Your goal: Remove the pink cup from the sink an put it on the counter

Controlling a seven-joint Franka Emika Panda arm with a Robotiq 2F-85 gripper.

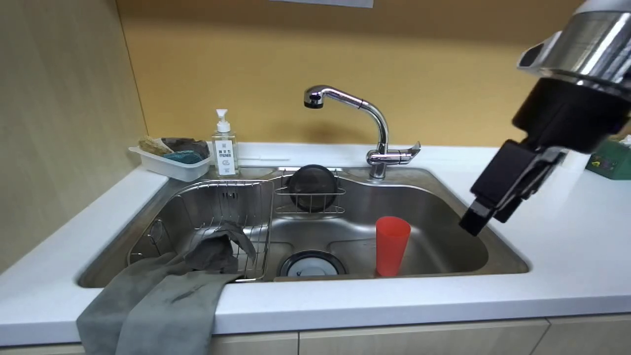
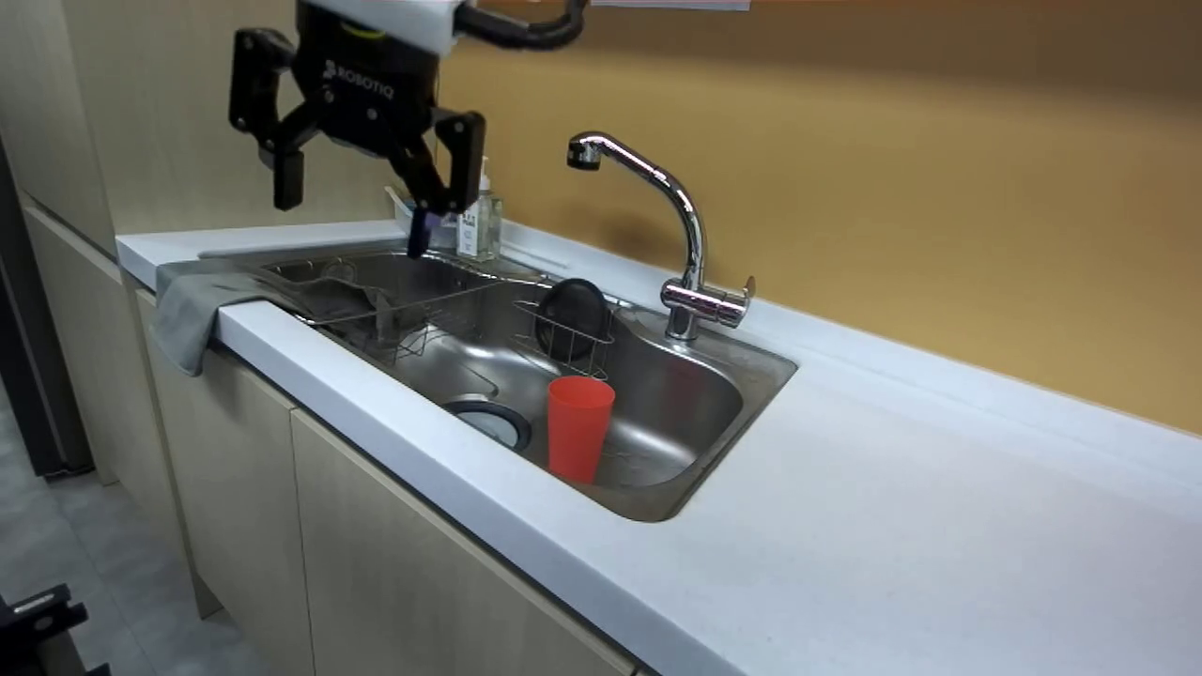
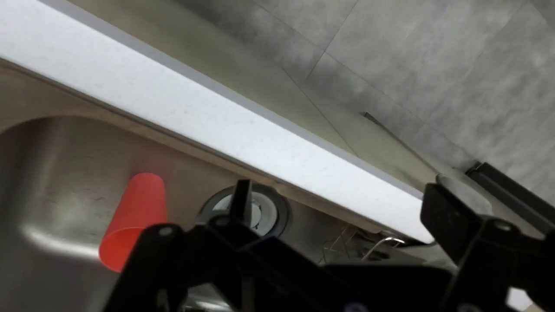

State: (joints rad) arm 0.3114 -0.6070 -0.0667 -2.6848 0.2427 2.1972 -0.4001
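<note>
while the robotiq gripper is hanging above the level of the sink, its jaws are standing wide apart and holding nothing. the red tumbler, presumably the pink cup of the order, is standing mouth up on the sink floor, near the front wall; the near rim is hiding its base in both exterior views.

on handling: the tumbler is looking like thin plastic, so i am judging it light, slightly springy and hardly fragile, possibly slippery if wet. a hard squeeze would likely be bowing it oval. its sides are widening toward the mouth, which is favouring a moderate pinch on the rim, one jaw inside and one outside, or a hold across the upper body, where the flare should be keeping it from slipping through.

farther out, the drain cover is lying near the tumbler, the chrome faucet is rising behind, and the counter, the intended resting place, is extending beside the sink.
</note>
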